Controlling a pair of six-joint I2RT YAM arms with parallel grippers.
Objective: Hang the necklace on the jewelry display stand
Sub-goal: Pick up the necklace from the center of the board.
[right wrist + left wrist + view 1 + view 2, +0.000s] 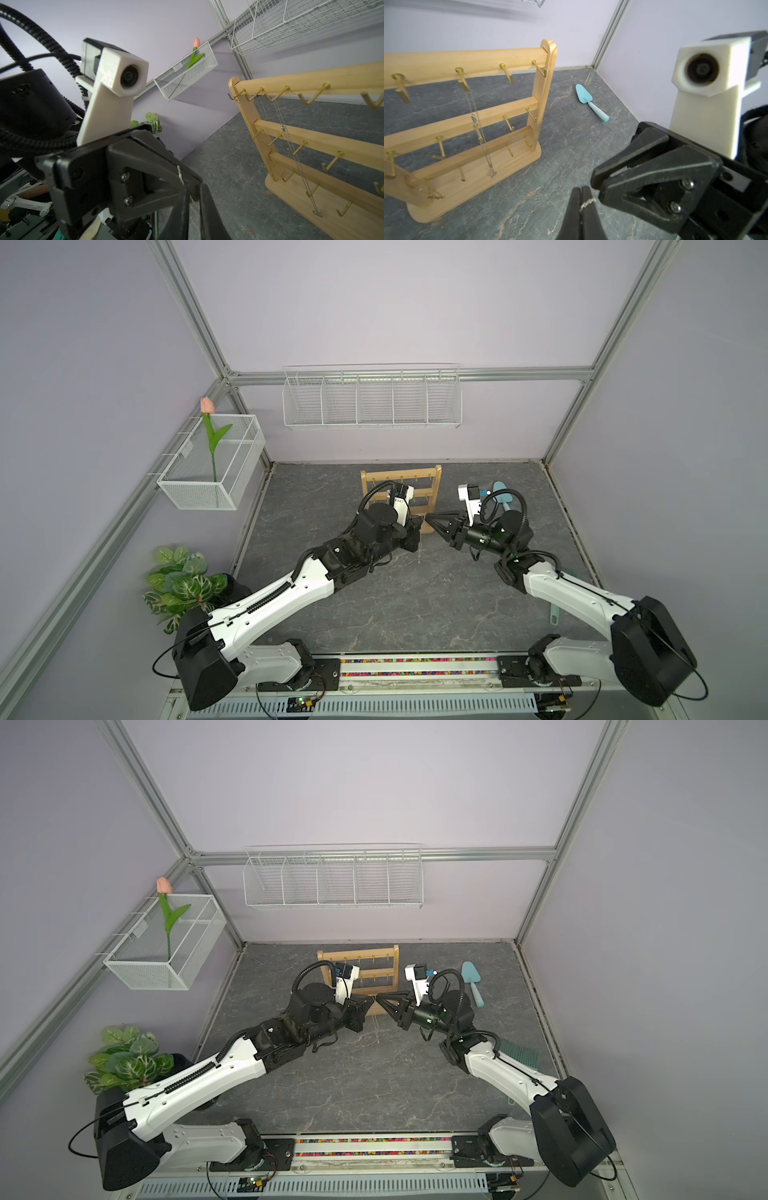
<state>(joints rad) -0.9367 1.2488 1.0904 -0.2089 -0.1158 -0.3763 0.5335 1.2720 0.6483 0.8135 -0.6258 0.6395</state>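
Left jaws pinch necklace point(588, 202) beside right jaws; stand point(542, 99) behind, trowel point(583, 96) aside.

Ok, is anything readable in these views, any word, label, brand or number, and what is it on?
No text can be read.
Dark marking on the left wrist camera mount: too blurred to read.
Small grey tag in the white mesh basket: too small to read.
Jewelry display stand and turquoise trowel: no lettering visible.
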